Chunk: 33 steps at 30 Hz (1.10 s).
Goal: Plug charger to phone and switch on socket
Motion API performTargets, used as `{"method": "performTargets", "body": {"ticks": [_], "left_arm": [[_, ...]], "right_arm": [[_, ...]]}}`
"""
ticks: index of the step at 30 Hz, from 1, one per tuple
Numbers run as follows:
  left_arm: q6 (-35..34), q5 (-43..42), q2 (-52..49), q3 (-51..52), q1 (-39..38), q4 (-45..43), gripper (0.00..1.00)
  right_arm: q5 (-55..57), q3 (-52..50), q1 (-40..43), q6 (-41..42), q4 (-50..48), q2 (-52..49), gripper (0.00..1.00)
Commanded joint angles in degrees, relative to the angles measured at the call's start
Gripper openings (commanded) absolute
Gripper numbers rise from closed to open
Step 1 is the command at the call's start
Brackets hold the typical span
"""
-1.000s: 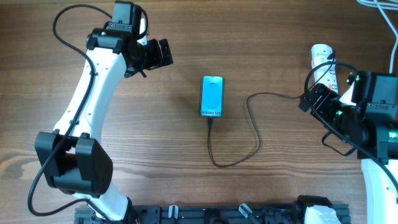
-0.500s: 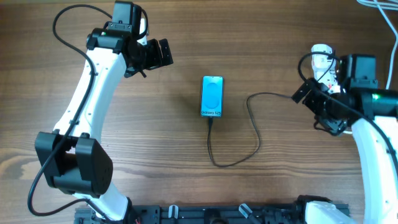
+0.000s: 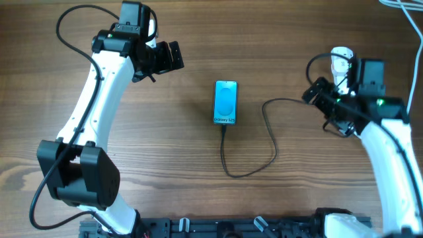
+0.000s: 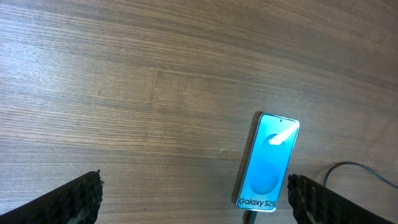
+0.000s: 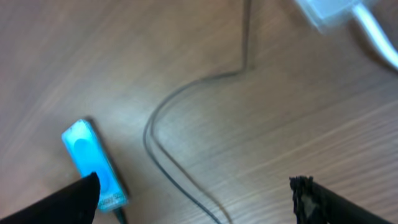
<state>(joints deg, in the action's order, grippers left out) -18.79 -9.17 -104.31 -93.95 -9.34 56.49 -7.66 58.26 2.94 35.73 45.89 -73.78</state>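
The phone (image 3: 225, 102) lies in the middle of the table, its teal screen lit, "Galaxy" text at its near end. It also shows in the left wrist view (image 4: 269, 163) and the right wrist view (image 5: 93, 163). The charger cable (image 3: 254, 149) is plugged into the phone's near end and loops right toward the socket (image 3: 342, 61), a white power strip mostly hidden under my right arm. My right gripper (image 3: 317, 94) is open and empty, left of the socket. My left gripper (image 3: 173, 57) is open and empty, far left of the phone.
The thick white cord (image 3: 404, 14) runs off the table's back right corner; the strip's end shows in the right wrist view (image 5: 326, 11). A black rail (image 3: 231, 228) lines the front edge.
My right arm has swung down and to the left, from beside the socket's near end to a spot left of it. The left arm, phone and cable have not moved.
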Motion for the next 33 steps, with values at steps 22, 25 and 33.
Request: {"method": "performTargets", "body": {"ticks": [22,25,33], "left_arm": [[0.11,0.57,-0.48,0.2,0.2,-0.09,1.0],[0.11,0.57,-0.48,0.2,0.2,-0.09,1.0],[0.11,0.57,-0.48,0.2,0.2,-0.09,1.0]], "right_arm": [[-4.07,-48.33,-6.1,-35.45,-46.47,66.36,1.0],[-3.96,-51.98,-6.36,-35.58,-51.23,67.98,1.0],[-0.39,-57.96,-6.25,-35.36,-54.21,73.59,1.0]]}}
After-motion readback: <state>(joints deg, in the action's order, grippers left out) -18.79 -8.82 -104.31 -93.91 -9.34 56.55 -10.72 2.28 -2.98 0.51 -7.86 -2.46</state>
